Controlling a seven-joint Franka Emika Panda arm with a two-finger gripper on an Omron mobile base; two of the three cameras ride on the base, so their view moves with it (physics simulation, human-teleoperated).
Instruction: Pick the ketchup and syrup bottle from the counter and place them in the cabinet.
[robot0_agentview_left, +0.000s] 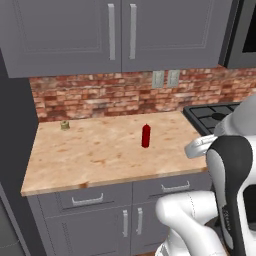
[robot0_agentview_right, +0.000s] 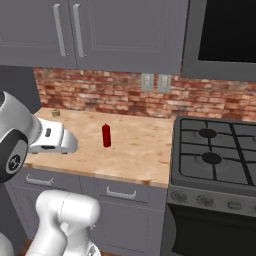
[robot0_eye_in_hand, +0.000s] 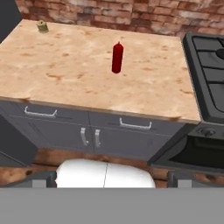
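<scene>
Hand view shows the two dark fingers (robot0_eye_in_hand: 111, 179) at the bottom edge, one tip at each lower corner, spread as wide as they go with nothing between them. They are empty and well short of any bottle.

Outward from the fingers, the view looks down and forward over the grey drawers (robot0_eye_in_hand: 41, 114) and doors to the surface (robot0_eye_in_hand: 65, 74), a light tan butcher-block top. The ketchup (robot0_eye_in_hand: 117, 57) stands upright near the middle of that surface, free on all sides, its long axis vertical with the cap up. It lies ahead of the fingers and close to their centre line, well apart from them and beyond the front edge of the surface.

Right base view places the hand (robot0_agentview_right: 52, 140) low at the left front of the surface, with the ketchup (robot0_agentview_right: 106, 135) further in and to its right. Left base view confirms the ketchup (robot0_agentview_left: 146, 136) standing clear on the surface (robot0_agentview_left: 90, 155).

A small dull olive item (robot0_eye_in_hand: 42, 26) sits at the far left rear corner; it is too small to identify as the syrup bottle. The black stove top (robot0_agentview_right: 215, 150) adjoins the surface on the right.

Judgement: the approach has not begun; the next move calls for a forward reach, fingers meeting the upright bottle from the side.
</scene>
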